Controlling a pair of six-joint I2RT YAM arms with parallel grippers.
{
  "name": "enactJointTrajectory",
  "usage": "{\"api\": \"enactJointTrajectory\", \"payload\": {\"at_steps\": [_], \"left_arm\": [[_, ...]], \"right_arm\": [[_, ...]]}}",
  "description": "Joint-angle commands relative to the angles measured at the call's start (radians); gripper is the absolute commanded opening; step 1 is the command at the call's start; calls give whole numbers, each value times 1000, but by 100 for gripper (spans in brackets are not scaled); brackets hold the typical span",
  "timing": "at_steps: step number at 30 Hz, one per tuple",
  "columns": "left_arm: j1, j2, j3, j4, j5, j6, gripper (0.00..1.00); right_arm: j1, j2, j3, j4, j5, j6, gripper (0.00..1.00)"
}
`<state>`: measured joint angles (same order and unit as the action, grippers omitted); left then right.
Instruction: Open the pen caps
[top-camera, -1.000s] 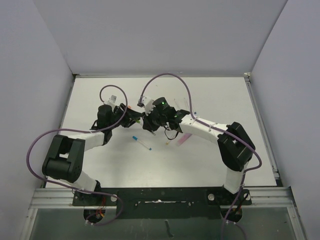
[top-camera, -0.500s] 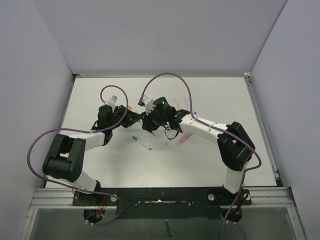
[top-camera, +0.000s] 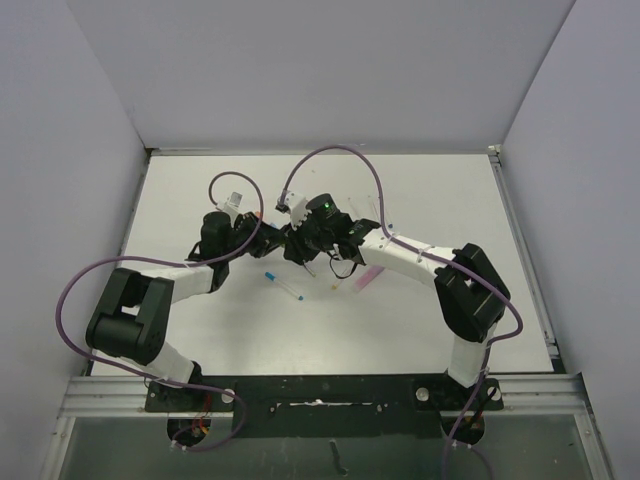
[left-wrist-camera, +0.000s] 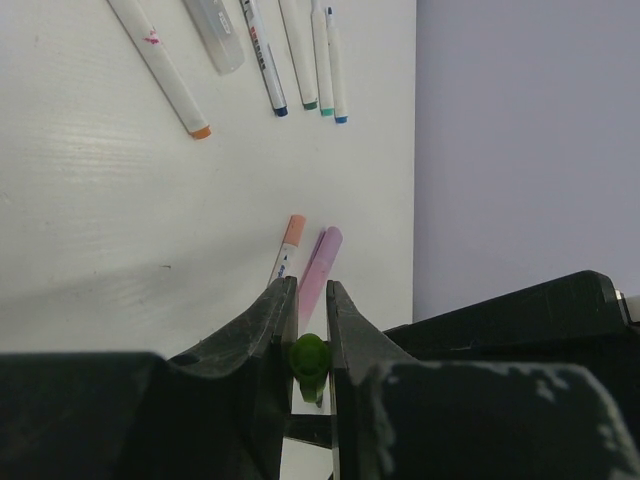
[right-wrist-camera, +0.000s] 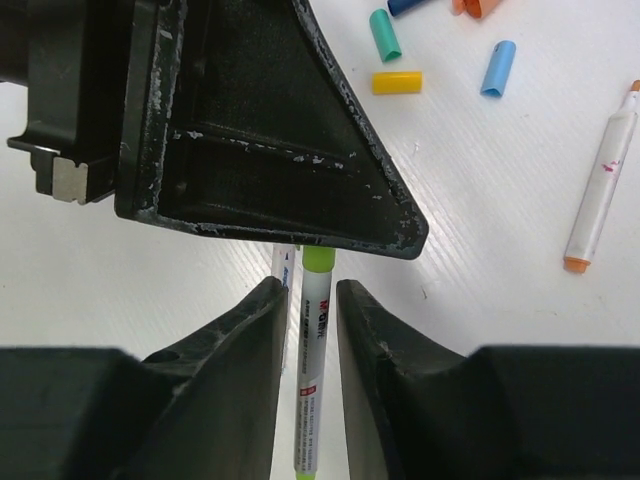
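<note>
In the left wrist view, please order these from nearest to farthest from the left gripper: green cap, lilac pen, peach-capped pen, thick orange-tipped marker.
1. Green cap, held between the fingers of the left gripper.
2. Lilac pen and peach-capped pen, side by side on the table just ahead; too close to call.
3. Thick orange-tipped marker, far ahead, to the left.

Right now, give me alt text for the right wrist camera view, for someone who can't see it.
The right hand's fingers are open around a white pen whose green cap disappears under the black left hand just ahead. A loose teal cap, yellow cap and blue cap lie on the table beyond, near an orange-tipped pen.
</note>
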<state>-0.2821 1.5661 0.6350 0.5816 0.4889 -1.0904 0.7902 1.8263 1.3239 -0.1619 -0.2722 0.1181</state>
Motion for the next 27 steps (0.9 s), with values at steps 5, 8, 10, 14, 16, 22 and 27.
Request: {"api": "enactJointTrajectory", "payload": {"at_steps": [5,8,10,14,16,22,27], "left_arm": [[-3,-9,39,74,19,0,0],[0,-13,38,78,14,-2,0],[8,-21,36,76,1,3,0],[78,-47,35,19,-38,30,0],[150,-51,23,23,-37,19,0],[272,-28,31,33,-26,16,0],[281,1,18,61,-36,-6,0]], "right_arm": [[-13,5,13,38,-27,13,11],[-17,3,7,39,-31,17,0],[-20,-2,-3,33,-34,20,0],[-33,-30,-47,27,-38,27,0],[-39,-51,-81,29,-43,31,0],[-55,-103,-137,20,-50,24,0],[-68,-106,-132,16,-43,14,0]]}}
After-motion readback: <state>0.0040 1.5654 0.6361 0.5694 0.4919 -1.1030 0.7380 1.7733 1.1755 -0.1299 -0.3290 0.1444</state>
